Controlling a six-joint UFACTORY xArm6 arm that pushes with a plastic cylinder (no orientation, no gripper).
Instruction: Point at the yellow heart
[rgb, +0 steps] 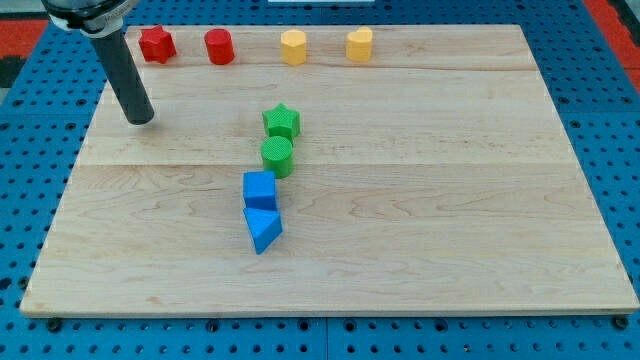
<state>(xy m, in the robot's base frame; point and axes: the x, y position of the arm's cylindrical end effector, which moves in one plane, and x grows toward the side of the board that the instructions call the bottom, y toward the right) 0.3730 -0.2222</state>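
Note:
The yellow heart (360, 44) sits at the view's top, right of centre, on the wooden board (450, 200). A yellow hexagon (293, 47) is just to its left. My tip (140, 120) rests on the board at the view's upper left, far to the left of the yellow heart and below the red star (157, 44).
A red cylinder (219, 47) stands right of the red star. A green star (282, 122), a green cylinder (278, 156), a blue cube (259, 189) and a blue triangle (262, 228) form a column near the board's middle. Blue pegboard surrounds the board.

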